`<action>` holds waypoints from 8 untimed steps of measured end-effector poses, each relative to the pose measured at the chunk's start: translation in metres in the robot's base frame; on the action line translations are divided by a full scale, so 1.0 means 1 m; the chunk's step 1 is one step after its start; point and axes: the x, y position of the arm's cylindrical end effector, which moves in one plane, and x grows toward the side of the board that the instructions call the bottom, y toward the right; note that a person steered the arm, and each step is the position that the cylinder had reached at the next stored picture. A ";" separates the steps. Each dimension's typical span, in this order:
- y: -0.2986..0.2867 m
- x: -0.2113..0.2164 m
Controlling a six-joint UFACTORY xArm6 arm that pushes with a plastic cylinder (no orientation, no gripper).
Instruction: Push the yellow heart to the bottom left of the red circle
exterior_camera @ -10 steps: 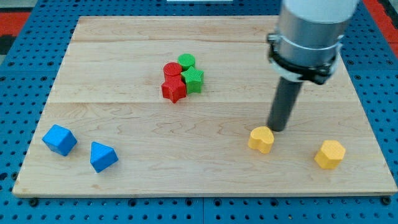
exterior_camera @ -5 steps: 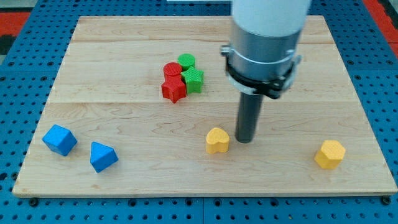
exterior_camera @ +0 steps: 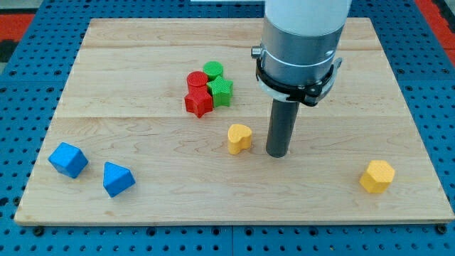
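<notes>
The yellow heart [exterior_camera: 239,138] lies on the wooden board [exterior_camera: 142,64], below and to the right of the red circle [exterior_camera: 196,80]. My tip [exterior_camera: 277,153] stands a short way to the heart's right, with a small gap between them. The red circle sits in a tight cluster with a red star [exterior_camera: 200,103] below it, a green circle [exterior_camera: 213,70] above right and a green star [exterior_camera: 221,91] to its right.
A yellow hexagon [exterior_camera: 377,176] lies at the view's bottom right. Two blue blocks lie at the bottom left: a blue cube [exterior_camera: 68,159] and a blue wedge-like block [exterior_camera: 117,179]. The arm's grey body [exterior_camera: 302,35] hangs over the upper middle-right of the board.
The yellow heart has slid left and slightly up, from the board's right half toward the red and green cluster. My tip moved left behind it and now stands slightly apart from it.
</notes>
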 end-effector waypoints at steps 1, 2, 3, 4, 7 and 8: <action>-0.040 -0.024; -0.098 -0.037; -0.072 -0.028; -0.072 0.001; -0.140 -0.050; -0.150 -0.036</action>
